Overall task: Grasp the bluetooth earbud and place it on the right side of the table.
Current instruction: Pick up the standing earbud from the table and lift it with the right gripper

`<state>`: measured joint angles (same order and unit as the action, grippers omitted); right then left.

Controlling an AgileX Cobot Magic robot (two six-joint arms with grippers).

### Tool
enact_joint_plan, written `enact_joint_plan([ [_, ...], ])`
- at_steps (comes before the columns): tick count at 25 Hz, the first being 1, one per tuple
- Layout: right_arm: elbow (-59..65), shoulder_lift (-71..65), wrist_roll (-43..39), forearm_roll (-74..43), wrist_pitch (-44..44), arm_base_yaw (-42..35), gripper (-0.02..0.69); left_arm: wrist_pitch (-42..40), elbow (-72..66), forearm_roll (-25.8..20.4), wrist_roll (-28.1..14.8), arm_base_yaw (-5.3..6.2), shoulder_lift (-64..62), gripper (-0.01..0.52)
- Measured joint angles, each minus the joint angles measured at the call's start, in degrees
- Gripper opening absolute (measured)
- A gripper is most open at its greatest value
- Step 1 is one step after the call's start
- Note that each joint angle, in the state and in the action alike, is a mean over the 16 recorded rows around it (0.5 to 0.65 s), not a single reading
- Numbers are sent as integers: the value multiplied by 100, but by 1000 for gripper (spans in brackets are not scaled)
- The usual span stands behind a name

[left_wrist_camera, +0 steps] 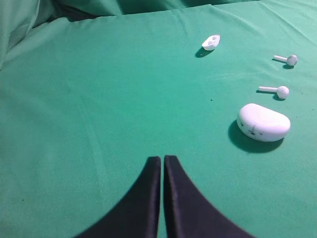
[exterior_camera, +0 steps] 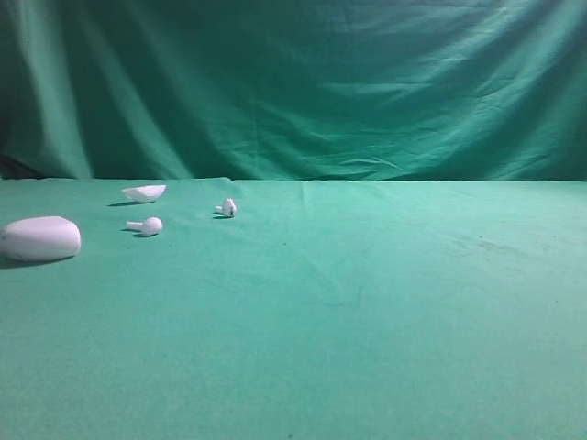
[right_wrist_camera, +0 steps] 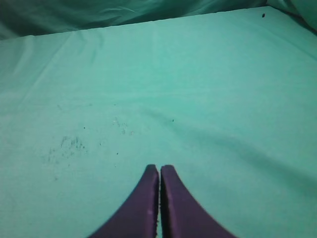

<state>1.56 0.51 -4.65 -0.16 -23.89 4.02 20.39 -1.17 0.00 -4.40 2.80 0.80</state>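
You are starting with both claws pressed together and carrying nothing: the left gripper (left_wrist_camera: 162, 157) is hanging over bare green cloth with its black fingers meeting at the tips, and the right gripper (right_wrist_camera: 159, 167) is doing the same over the empty right part of the table (exterior_camera: 385, 348), well apart from everything white. Working outward from the near edge, the big oval case (exterior_camera: 40, 238) is sitting closest, hard against the left edge; just beyond it the nearer bluetooth earbud (exterior_camera: 147, 225) is lying on its side, the second earbud (exterior_camera: 227, 208) is resting a little farther back and toward the middle, and the shallow white shell (exterior_camera: 144, 192) is lying farthest, near the back edge. The main risk is that you are aiming at the wrong white piece, since the two buds look alike. The bud is also tiny and rounded, so fingers closing off-centre are likely to be flicking it away or pinching the wrinkled cloth instead. Neither arm is showing in the high view, so their heights above the table are hard to judge, the case is cut off at the left there, and the right wrist camera is seeing no bud at all.
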Motion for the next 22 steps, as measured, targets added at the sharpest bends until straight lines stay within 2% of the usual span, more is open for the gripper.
enact_joint_plan([
  [17,1,0,-1,-11,16,0,0,0,0,0,0,0,0,0],
  [22,4,0,-78,68,369,0,0,0,0,0,0,0,0,0],
])
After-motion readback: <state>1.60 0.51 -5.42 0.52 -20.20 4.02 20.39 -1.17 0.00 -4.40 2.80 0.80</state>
